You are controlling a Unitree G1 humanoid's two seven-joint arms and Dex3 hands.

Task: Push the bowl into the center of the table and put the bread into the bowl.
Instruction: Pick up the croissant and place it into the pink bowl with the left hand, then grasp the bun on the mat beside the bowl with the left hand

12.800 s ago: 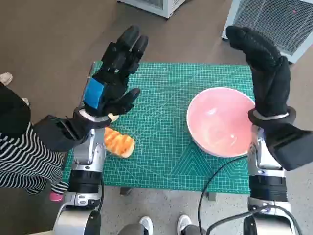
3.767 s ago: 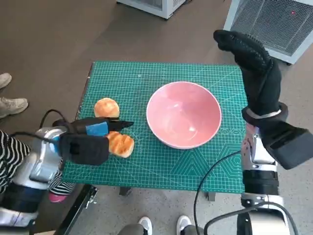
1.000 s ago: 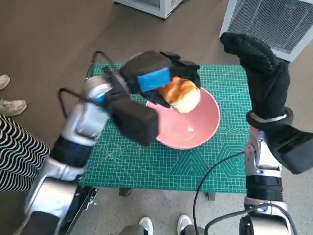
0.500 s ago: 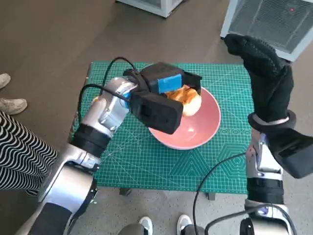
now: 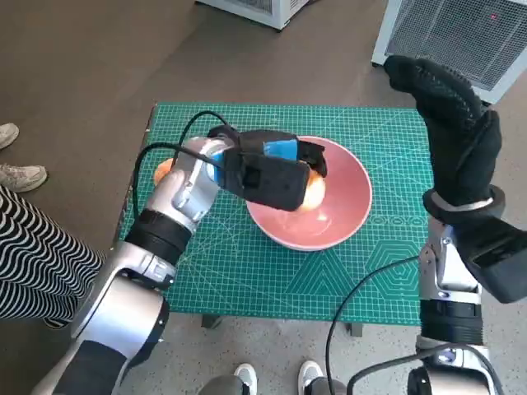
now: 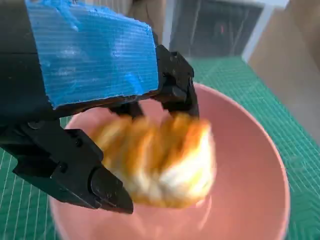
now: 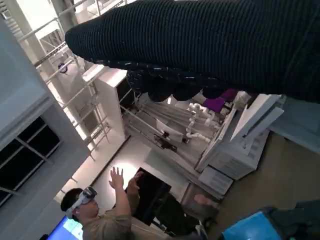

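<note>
The pink bowl (image 5: 356, 200) stands near the middle of the green mat (image 5: 247, 263). My left hand (image 5: 276, 169) hangs low inside it, blue-taped back up. The golden bread (image 5: 316, 192) peeks out under the fingers, just above the bowl's floor. In the left wrist view the bread (image 6: 160, 160) is blurred between the spread black fingers (image 6: 175, 87) while the left hand (image 6: 90, 75) stays sharp, so it looks loose, over the bowl (image 6: 255, 175). My right hand (image 5: 454, 132) is raised beyond the table's right edge, fingers apart and holding nothing; its glove (image 7: 200, 45) spans the right wrist view.
A second bread roll (image 5: 163, 170) lies on the mat's left side, half hidden by my left forearm. White appliances (image 5: 461, 33) stand on the floor behind the table. A person's striped clothing (image 5: 33, 255) and shoe (image 5: 12, 177) show at the left. Another person (image 7: 95, 215) gestures far off.
My left hand has sunk lower into the bowl with the bread, and its fingers have loosened around it. The right hand stays raised.
</note>
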